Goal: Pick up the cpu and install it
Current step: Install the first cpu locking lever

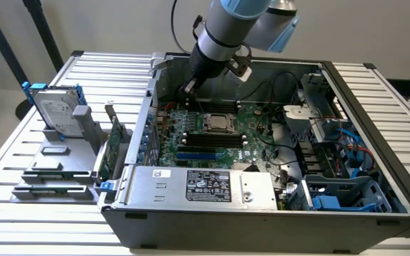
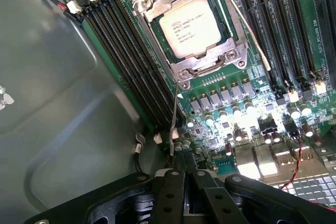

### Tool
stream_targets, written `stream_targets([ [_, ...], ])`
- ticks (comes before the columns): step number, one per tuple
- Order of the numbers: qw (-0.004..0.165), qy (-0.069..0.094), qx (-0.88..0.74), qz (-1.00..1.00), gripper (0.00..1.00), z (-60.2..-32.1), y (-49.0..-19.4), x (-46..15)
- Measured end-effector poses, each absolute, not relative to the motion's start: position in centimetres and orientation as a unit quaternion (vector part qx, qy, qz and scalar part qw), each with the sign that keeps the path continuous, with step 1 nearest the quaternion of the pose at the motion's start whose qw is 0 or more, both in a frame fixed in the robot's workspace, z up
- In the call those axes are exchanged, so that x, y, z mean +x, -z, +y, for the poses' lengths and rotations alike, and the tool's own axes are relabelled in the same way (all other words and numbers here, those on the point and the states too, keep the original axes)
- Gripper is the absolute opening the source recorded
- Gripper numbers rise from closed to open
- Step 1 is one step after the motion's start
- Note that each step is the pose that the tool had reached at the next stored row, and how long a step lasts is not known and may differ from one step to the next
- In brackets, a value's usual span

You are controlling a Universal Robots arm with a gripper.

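**Pincer (image 2: 184, 158) clenched at the socket latch**

It hangs low inside the open computer case (image 1: 262, 224), jaws pressed together above the motherboard (image 1: 258, 114). The cpu (image 2: 191, 27) already lies flat in its socket frame (image 2: 210, 66), so the pincer isn't carrying it. The thin latch lever (image 2: 175, 114) ends right at the tips; pinched or merely touched, I can't tell.
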State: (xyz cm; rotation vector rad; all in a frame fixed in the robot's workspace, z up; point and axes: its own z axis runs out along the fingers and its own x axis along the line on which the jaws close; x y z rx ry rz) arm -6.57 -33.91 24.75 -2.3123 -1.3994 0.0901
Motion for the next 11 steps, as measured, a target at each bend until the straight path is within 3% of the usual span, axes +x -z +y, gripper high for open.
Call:
stream_targets([
  [11, 0.213, -0.013, -0.836, -0.505, 0.11, -33.98, -24.79, -6.2],
])
